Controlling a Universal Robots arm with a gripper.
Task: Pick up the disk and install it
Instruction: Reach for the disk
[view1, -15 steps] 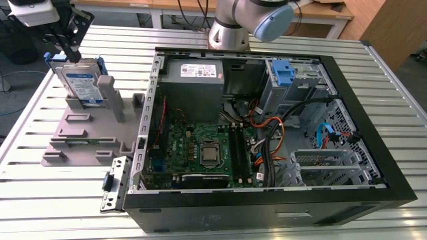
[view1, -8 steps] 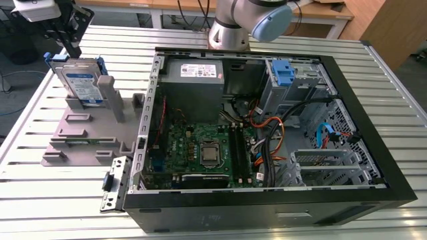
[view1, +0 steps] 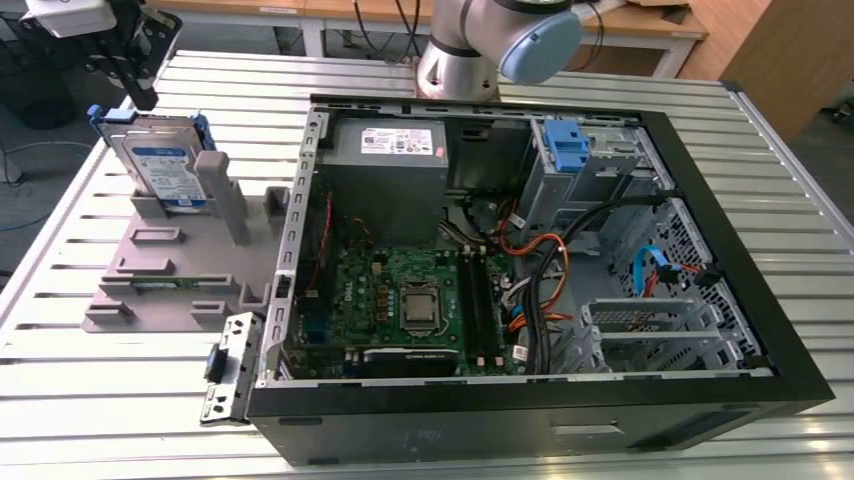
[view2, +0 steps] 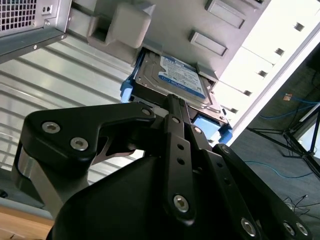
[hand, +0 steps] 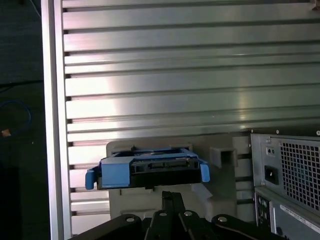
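pincer (view1: 143, 98): fingers closed together, empty, just above the disk (view1: 163, 160)
disk: upright in a grey holder (view1: 174, 255) on the tabletop (view1: 107, 400)
alongside: open computer case (view1: 534, 425), on the exterior view's right

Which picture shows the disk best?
The second wrist view: the disk shows its labelled face close up, though the gripper hides part. The exterior view shows it small, upright in the grey holder; the first wrist view, edge-on.
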